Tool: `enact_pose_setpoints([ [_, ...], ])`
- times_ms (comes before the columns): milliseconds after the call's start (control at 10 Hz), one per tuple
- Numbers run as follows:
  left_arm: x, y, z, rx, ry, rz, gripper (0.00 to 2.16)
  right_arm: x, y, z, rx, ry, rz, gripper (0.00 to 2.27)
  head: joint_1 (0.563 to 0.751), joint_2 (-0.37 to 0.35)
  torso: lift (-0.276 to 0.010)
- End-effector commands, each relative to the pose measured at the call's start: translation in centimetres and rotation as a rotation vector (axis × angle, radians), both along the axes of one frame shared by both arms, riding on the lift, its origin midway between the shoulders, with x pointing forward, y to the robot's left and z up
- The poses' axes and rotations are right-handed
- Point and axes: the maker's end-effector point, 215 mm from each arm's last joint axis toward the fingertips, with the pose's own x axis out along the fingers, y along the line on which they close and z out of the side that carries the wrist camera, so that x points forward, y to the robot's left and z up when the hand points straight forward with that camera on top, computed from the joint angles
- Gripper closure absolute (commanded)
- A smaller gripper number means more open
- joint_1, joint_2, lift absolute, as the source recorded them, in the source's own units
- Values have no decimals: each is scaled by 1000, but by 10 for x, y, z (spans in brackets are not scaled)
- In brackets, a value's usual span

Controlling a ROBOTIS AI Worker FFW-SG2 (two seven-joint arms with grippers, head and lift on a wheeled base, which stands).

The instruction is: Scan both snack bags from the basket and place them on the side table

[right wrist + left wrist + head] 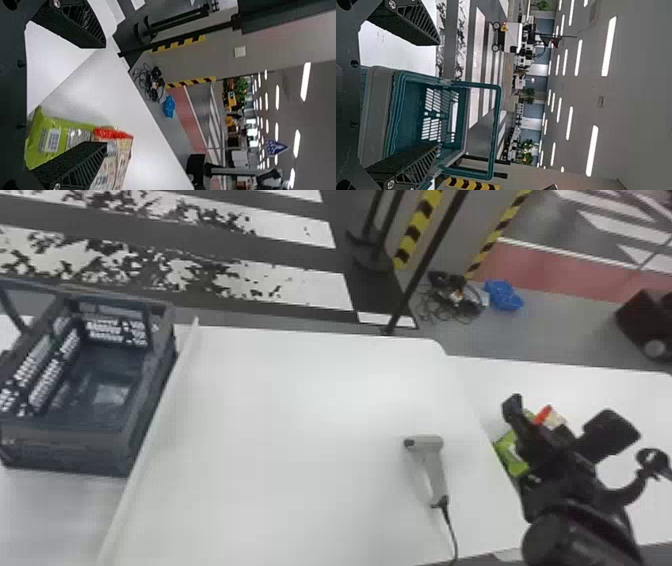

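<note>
Right claw (104, 94) gaped wide, empty, beside the green bag (53, 138) and red bag (123, 148) on the worktop (148, 158); I judged a straight lift safest, brushing neither.

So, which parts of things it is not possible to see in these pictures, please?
- Green bag and red-topped bag: right wrist view, partly behind the right end effector.
- Basket: head view, cut by the left edge.
- Cable of the scanner: head view, cut by the bottom edge.
</note>
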Motion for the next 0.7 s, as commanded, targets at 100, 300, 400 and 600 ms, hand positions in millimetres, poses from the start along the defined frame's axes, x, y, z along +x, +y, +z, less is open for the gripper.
enact_pose_setpoints([
  [100,0,-15,-4,-9,30,2,87,39,146,33,-156,-48,262,56,695,-324,-75],
  [300,-1,-27,-16,-15,92,21,87,50,239,30,-206,-53,412,56,695,-163,-75],
  [400,-2,-37,-14,-18,90,16,87,47,279,26,-230,-58,471,56,695,-128,-75],
  [600,0,-51,-15,2,89,36,87,34,333,13,-259,-65,523,56,695,-33,-75],
])
